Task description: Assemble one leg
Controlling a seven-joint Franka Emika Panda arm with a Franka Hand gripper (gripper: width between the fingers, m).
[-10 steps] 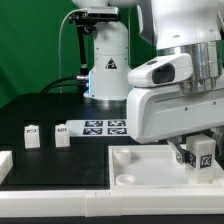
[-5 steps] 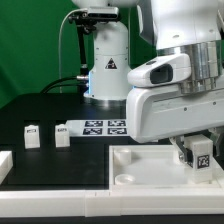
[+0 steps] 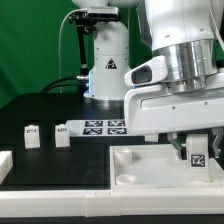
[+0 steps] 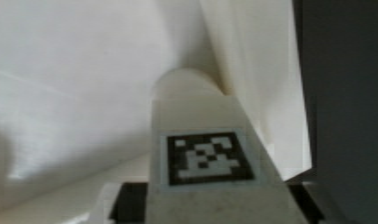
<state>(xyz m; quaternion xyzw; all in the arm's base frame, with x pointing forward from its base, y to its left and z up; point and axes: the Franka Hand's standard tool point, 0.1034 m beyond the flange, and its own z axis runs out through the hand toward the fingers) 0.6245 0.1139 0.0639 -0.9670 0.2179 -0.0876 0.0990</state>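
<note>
**Leg clamped in the gripper at the slab's corner**

The gripper [image 3: 197,157] is closed on a leg [image 3: 198,156], its fingers [image 4: 125,203] pressing either side of the white block just beside the tag. In the exterior view the leg's tag faces the camera and the block stands on the slab [image 3: 130,165], at the slab's end toward the exterior view's right. The leg's lower end is in plain view, just behind the slab's front rim.

The wrist view looks down the leg [image 4: 204,140]: its tagged face fills the middle of the picture and tapers away toward the slab's white surface [image 4: 79,60], with a raised rim running alongside and the dark worktop [image 4: 346,90] beyond that rim.

On the black worktop [image 3: 40,115], well apart from the gripper toward the exterior view's left, two more legs stand upright: one [image 3: 33,135] and another [image 3: 61,134] near it. The marker board [image 3: 95,127] lies flat just behind them, partly covered by the arm.
</note>
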